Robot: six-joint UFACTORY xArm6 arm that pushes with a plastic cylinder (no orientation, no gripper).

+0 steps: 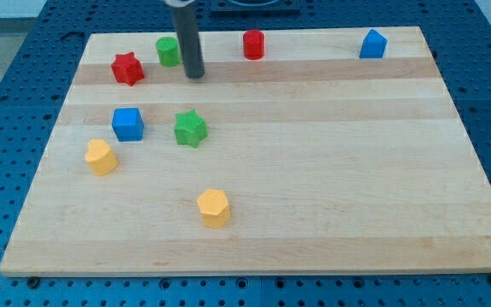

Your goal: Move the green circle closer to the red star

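Note:
The green circle (168, 51) stands near the view's top left of the wooden board (331, 170). The red star (127, 68) lies just to its left and a little lower, with a small gap between them. My tip (195, 75) rests on the board just right of and slightly below the green circle, close to it; I cannot tell whether it touches it.
A red cylinder (254, 44) and a blue block (372, 43) sit along the view's top. A blue cube (128, 124), a green star (190, 128), a yellow heart-like block (101, 157) and a yellow hexagon (214, 207) lie lower down.

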